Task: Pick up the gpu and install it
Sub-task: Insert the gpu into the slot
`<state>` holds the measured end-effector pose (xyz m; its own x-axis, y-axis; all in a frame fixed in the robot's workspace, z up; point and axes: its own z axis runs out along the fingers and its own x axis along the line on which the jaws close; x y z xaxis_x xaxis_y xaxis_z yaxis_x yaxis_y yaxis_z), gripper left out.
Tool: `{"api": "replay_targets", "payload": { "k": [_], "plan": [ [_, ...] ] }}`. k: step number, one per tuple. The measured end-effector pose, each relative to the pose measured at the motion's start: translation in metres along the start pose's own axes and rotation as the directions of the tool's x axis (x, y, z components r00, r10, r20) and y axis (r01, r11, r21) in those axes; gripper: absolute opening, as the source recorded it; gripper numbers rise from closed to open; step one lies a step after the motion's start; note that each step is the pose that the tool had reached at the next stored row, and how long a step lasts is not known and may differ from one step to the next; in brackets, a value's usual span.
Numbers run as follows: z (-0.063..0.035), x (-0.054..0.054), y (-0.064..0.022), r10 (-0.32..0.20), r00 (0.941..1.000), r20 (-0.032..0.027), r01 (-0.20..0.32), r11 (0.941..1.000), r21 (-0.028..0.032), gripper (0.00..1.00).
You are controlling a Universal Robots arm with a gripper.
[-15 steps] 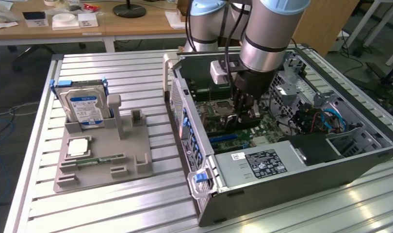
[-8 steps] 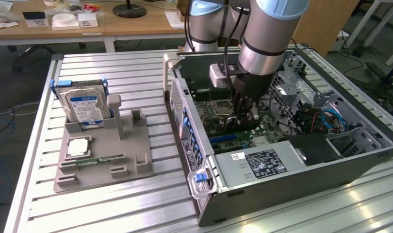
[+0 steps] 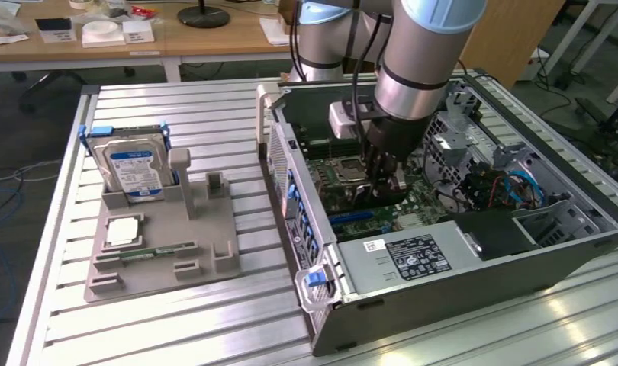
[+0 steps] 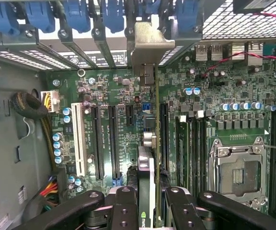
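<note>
Inside case (image 3: 442,305), claw (image 4: 150,211) grips gpu (image 4: 146,177) (edge-on) over motherboard (image 4: 104,84).

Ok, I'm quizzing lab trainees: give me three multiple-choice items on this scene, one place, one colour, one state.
1. Where is the gpu? A on the grey holder; B inside the open computer case, at the motherboard; C on the wooden desk.
2. The hard drive label is: A red; B blue and white; C yellow.
3. The end effector is: A open, empty; B shut on the hard drive; C shut on the gpu.
Key: B, it stands edge-on at the board's slots; B, the label faces the exterior view; C, it grips the gpu from both sides.
</note>
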<state>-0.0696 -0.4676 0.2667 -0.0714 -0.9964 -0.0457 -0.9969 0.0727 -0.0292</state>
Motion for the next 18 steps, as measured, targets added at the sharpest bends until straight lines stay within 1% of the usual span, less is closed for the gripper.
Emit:
{"api": "replay_targets", "payload": {
  "k": [7, 12, 18],
  "plan": [
    [0.0020, 0.0001, 0.0001, -0.012, 0.9999, 0.0005, 0.012, 0.9999, -0.0004, 0.27],
    [0.0078, 0.0005, 0.0018, -0.011, 0.9999, 0.0002, 0.011, 0.9999, -0.0006, 0.27],
    [0.0088, 0.0007, 0.0034, -0.012, 0.9999, 0.0002, 0.012, 0.9999, -0.0006, 0.27]
  ]
}}
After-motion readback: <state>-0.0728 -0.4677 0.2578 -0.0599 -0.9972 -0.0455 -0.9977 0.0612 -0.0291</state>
